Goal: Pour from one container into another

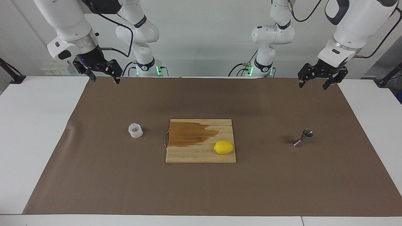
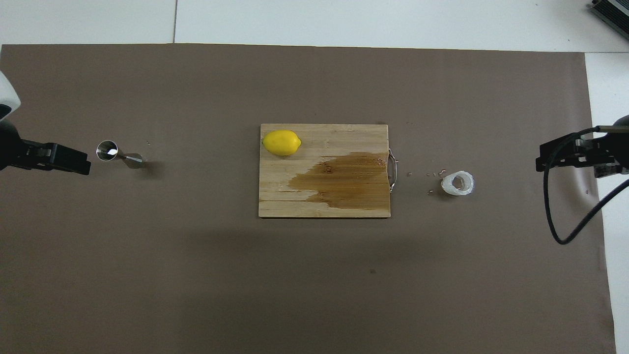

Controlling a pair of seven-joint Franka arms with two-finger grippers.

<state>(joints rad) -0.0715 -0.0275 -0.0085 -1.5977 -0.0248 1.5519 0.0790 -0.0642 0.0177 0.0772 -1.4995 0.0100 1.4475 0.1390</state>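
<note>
The bumpy white cup point(image 1: 135, 130) point(image 2: 458, 183) stands on the brown mat toward the right arm's end of the table, mouth up. The shiny steel jigger point(image 1: 304, 138) point(image 2: 118, 155) stands on the mat toward the left arm's end. My right gripper point(image 1: 105, 81) point(image 2: 553, 160) hangs open and empty high in the air over the mat's edge at its own end, apart from the cup. My left gripper point(image 1: 312, 86) point(image 2: 73, 162) hangs open and empty high over the mat at its end, apart from the jigger.
A wooden cutting board point(image 1: 188, 155) point(image 2: 275, 196) with a dark wet stain lies mid-table between cup and jigger. A yellow lemon point(image 1: 224, 147) point(image 2: 281, 142) sits on its corner. Small drops of liquid lie beside the cup. A black cable point(image 2: 565, 236) hangs by the right gripper.
</note>
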